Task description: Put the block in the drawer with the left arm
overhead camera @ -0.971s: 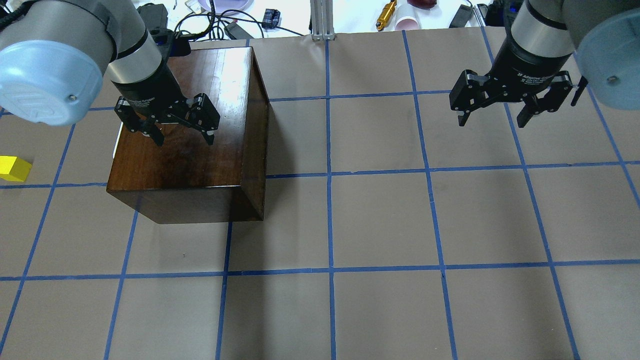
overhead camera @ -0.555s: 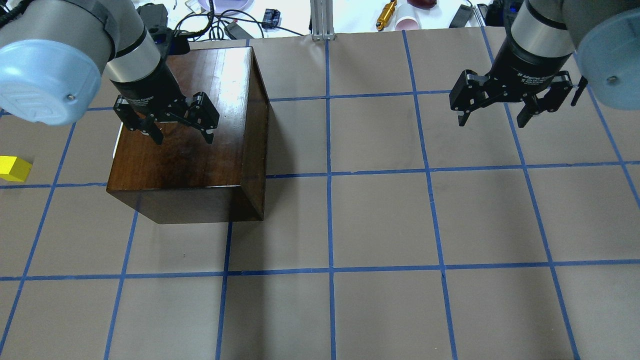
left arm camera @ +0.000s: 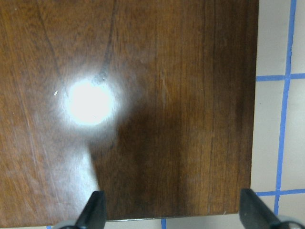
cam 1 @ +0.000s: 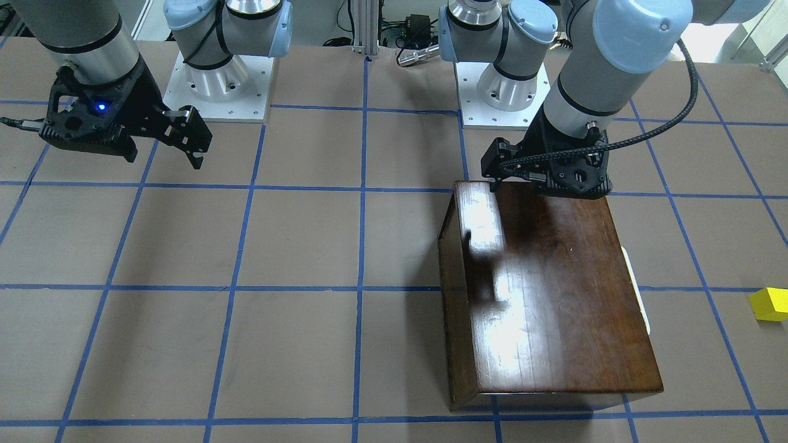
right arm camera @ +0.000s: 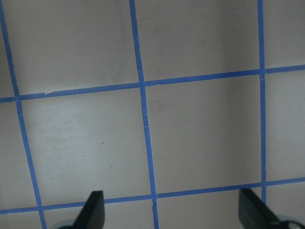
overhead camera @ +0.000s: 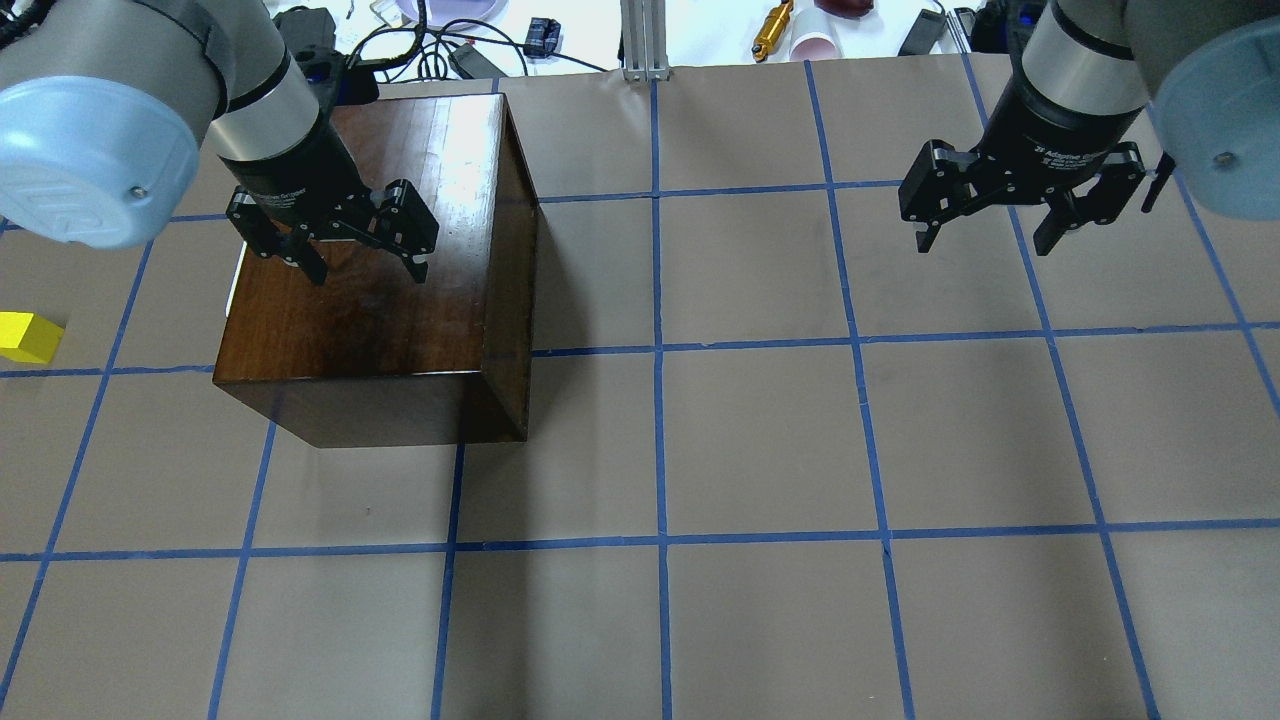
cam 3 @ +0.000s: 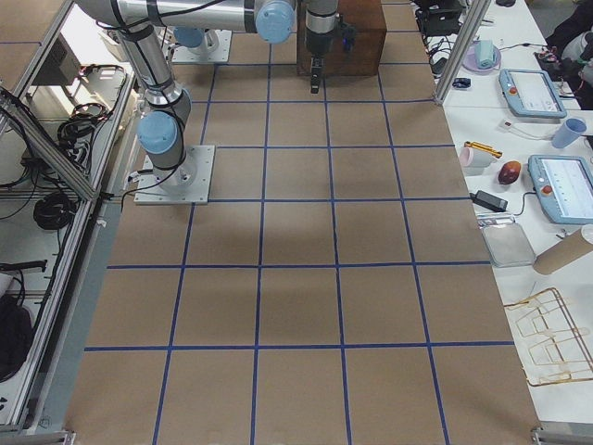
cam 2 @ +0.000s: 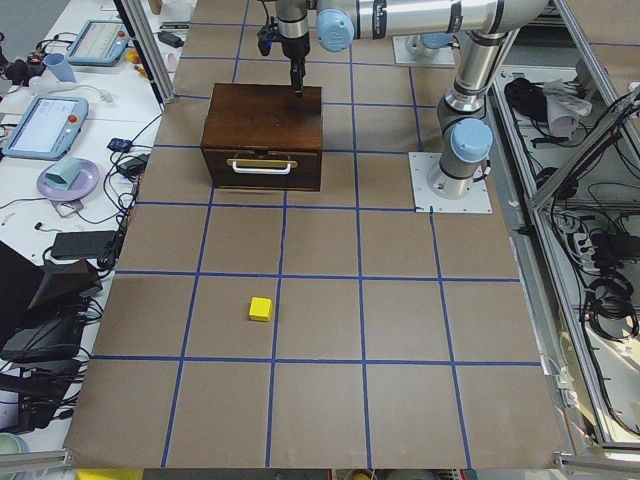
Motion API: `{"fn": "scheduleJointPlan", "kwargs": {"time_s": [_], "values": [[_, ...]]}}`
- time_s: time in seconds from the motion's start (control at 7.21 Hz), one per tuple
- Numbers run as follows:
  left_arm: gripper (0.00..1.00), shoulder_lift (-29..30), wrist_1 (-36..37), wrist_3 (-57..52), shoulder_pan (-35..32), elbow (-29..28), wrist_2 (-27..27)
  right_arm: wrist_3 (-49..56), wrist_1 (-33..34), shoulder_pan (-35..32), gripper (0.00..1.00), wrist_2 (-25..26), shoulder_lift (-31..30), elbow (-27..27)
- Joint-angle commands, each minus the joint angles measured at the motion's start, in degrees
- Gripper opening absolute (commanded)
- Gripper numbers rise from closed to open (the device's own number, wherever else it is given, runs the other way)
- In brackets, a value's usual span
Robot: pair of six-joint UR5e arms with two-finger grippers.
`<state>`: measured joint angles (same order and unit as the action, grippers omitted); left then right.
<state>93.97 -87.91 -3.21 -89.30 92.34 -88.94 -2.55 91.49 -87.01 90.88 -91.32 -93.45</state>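
The yellow block (overhead camera: 25,337) lies on the table at the far left, well apart from the dark-brown cabinet (overhead camera: 380,330); it also shows in the front view (cam 1: 769,304) and the left side view (cam 2: 261,309). The drawer front (cam 2: 260,166) with its white handle sits flush in the cabinet, shut. My left gripper (overhead camera: 368,270) hangs open and empty over the cabinet top; its wrist view shows the glossy top (left arm camera: 181,119) between its fingertips (left arm camera: 95,212). My right gripper (overhead camera: 985,240) is open and empty above bare table at the right.
The cabinet stands in the table's left rear part, with its handle (cam 1: 637,298) facing the block's side. Cables, a gold cylinder (overhead camera: 773,30) and an aluminium post (overhead camera: 645,40) lie beyond the far edge. The arm bases (cam 1: 215,86) stand at the robot's side.
My left gripper has stayed still over the cabinet top and stays open. The right arm and the block have not moved.
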Motion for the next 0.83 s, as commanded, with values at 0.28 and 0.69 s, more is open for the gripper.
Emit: {"fn": "scheduleJointPlan", "kwargs": {"time_s": [0.28,0.69], "values": [[1.00,0.1,0.5,0.4,0.2,0.1,-0.5,0.0,0.0,0.1,1.00,0.0,0.0,0.0],[1.00,0.4,3.5,-0.1,1.0,0.1,-0.5,0.0,0.0,0.0,1.00,0.0,0.0,0.0]]}}
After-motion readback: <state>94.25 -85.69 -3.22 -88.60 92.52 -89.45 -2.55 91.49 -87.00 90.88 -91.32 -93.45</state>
